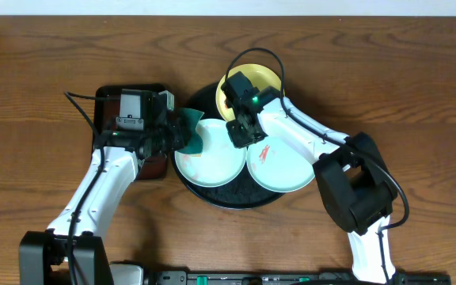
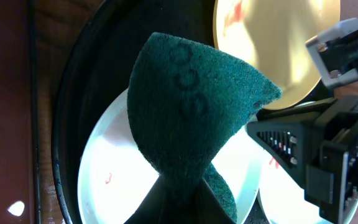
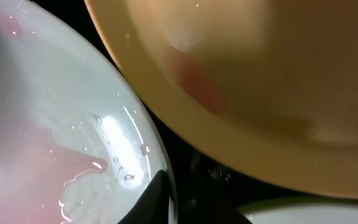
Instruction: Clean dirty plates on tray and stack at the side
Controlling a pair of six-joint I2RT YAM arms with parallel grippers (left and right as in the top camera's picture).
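From above, your left gripper [image 1: 179, 136] is clamped on a green scouring pad [image 1: 190, 136], held over the left edge of the near mint plate [image 1: 208, 158], ready to wipe. All three plates lie on the black tray [image 1: 228, 199], with the yellow plate [image 1: 261, 77] at the back and the second mint plate [image 1: 282, 165] on the right. Your right gripper [image 1: 240, 133] sits at the near mint plate's rim, likely to steady it.

The left wrist view shows the pad fanning out of the closed jaws above that plate; I cannot tell whether they touch.

The right wrist view shows one dark fingertip [image 3: 157, 196] at the smeared plate's rim. Those jaws are nearly closed; I cannot tell whether they are still closing.
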